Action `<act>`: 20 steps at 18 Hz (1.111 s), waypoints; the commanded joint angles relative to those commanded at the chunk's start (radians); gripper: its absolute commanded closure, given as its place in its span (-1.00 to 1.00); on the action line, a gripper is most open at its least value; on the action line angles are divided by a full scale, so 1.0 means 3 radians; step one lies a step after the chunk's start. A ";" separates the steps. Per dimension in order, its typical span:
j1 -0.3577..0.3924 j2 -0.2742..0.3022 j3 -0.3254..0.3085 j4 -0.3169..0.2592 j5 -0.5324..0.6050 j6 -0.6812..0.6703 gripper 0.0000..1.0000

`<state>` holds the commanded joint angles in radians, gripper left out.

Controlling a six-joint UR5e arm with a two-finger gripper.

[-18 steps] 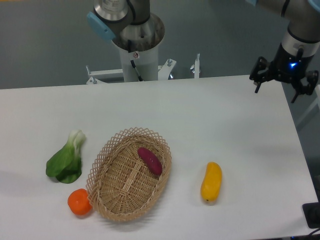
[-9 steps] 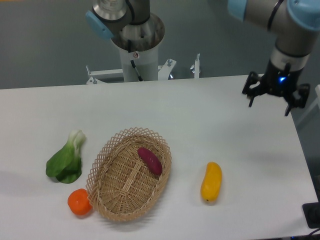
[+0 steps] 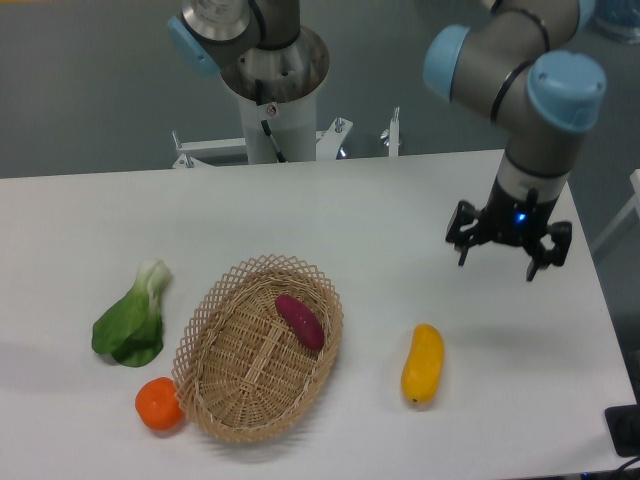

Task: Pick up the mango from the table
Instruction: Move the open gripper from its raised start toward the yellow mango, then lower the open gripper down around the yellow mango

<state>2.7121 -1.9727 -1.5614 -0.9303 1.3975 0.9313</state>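
The mango (image 3: 423, 363), yellow-orange and elongated, lies on the white table (image 3: 400, 220) to the right of the wicker basket, near the front. My gripper (image 3: 497, 267) hangs open and empty above the table, up and to the right of the mango, well apart from it. Its two black fingers point down and are spread wide.
A wicker basket (image 3: 258, 346) holds a purple sweet potato (image 3: 299, 320). A round orange fruit (image 3: 159, 403) sits at the basket's left front. A green bok choy (image 3: 132, 318) lies further left. The robot's base column (image 3: 275, 95) stands behind the table's back edge.
My gripper has moved from the table's far right corner leftward and toward the front, lower over the table and closer to the mango. The objects have not moved.
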 joint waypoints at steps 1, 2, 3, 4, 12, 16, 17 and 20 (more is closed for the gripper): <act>-0.0015 -0.0005 -0.0072 0.0154 0.0005 -0.0051 -1.00; -0.0026 -0.0041 -0.0118 0.0196 0.0005 -0.0092 -1.00; -0.0041 -0.0056 -0.0144 0.0222 0.0010 -0.0098 -1.00; -0.0061 -0.0082 -0.0109 0.0222 0.0015 -0.0108 -1.00; -0.0087 -0.0143 -0.0078 0.0232 -0.0021 -0.0149 -1.00; -0.0087 -0.0148 -0.0077 0.0232 -0.0021 -0.0144 -1.00; -0.0082 -0.0148 -0.0083 0.0237 -0.0021 -0.0134 -1.00; -0.0092 -0.0148 -0.0103 0.0243 -0.0021 -0.0118 -1.00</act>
<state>2.6845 -2.0172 -1.5923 -0.8575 1.3913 0.8958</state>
